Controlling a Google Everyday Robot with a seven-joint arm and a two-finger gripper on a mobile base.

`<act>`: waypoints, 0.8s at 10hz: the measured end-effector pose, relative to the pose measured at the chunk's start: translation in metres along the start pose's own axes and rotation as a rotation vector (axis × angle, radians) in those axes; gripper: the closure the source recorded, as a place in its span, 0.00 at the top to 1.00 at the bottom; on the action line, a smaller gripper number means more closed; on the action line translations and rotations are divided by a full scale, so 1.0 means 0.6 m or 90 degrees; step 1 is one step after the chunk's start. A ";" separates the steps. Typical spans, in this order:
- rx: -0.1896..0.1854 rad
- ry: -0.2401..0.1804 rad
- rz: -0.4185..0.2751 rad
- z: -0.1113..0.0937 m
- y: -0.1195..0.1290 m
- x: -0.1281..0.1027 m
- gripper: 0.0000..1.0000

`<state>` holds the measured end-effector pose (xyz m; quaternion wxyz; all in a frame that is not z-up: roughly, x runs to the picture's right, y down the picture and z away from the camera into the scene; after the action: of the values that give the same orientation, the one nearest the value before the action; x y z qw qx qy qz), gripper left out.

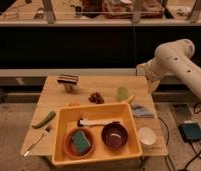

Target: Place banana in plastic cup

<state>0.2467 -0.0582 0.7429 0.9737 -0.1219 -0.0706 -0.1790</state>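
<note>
The banana (130, 98), small and pale yellow, lies on the wooden table (54, 97), touching the right side of the plastic cup (122, 93). That cup is pale green and stands upright behind the yellow tub (125, 116). My white arm (171, 59) reaches in from the right. Its gripper (152, 86) hangs open beside the table's back right corner, right of the cup and banana and well above them. It holds nothing.
The tub holds a maroon bowl (114, 135), an orange bowl with a green sponge (80, 141) and a white brush (96, 122). Around it are a white cup (146, 135), grey cloth (140, 110), green vegetable (43, 119), fork (36, 141), dark grapes (96, 97) and a striped block (68, 81).
</note>
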 end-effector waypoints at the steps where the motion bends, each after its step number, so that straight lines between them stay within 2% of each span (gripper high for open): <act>1: 0.000 0.022 -0.024 0.015 -0.005 0.010 0.80; 2: 0.001 0.038 -0.019 0.029 -0.001 0.029 0.80; 3: 0.004 0.038 -0.012 0.039 0.003 0.045 0.80; 4: 0.007 0.023 -0.019 0.049 0.013 0.065 0.80; 5: 0.007 0.010 -0.025 0.058 0.016 0.069 0.80; 6: 0.005 -0.020 -0.036 0.076 0.018 0.068 0.80; 7: -0.008 -0.055 -0.055 0.101 0.020 0.065 0.80; 8: -0.035 -0.072 -0.068 0.124 0.026 0.060 0.80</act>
<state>0.2787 -0.0367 0.8174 0.9536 -0.1548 -0.1265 -0.2252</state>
